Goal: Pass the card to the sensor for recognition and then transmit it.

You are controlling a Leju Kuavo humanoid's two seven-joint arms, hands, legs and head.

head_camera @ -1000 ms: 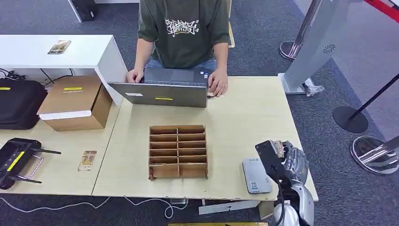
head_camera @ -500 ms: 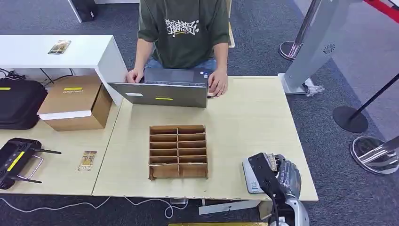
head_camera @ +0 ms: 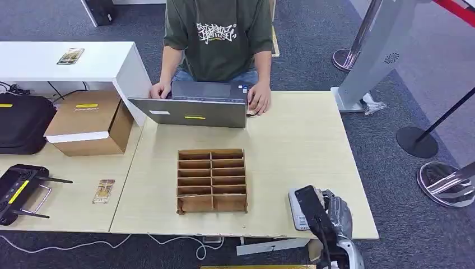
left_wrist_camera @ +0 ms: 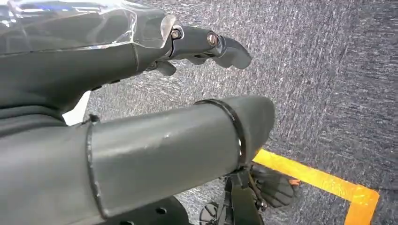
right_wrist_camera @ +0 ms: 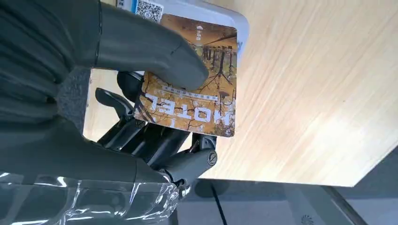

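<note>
The right hand [right_wrist_camera: 141,122] pinches the card [right_wrist_camera: 190,84] between its thick grey thumb, pressed on the printed face, and the darker fingers [right_wrist_camera: 187,161] curled beneath; the card, brown and gold with the word HOTEL on it, hangs flat over the sensor [right_wrist_camera: 187,9], a pale grey slab with a QR label, though whether card and sensor touch cannot be told from the wrist view; in the head view the same hand [head_camera: 327,210] sits at the near right corner of the desk [head_camera: 302,140], covering most of the sensor [head_camera: 296,210]; the left hand [left_wrist_camera: 206,44] hangs over grey carpet, its dark fingers bent loosely with nothing in them, and it seems to be slack rather than clenched; near the middle of the desk stands a cardboard organiser [head_camera: 212,180] of two columns of slots; beyond it a person [head_camera: 218,33] in a green shirt rests both hands at a laptop [head_camera: 193,106]; on the adjoining desk to the left lie a second card [head_camera: 104,191], a black controller [head_camera: 19,190] and a cardboard box [head_camera: 89,120].
</note>
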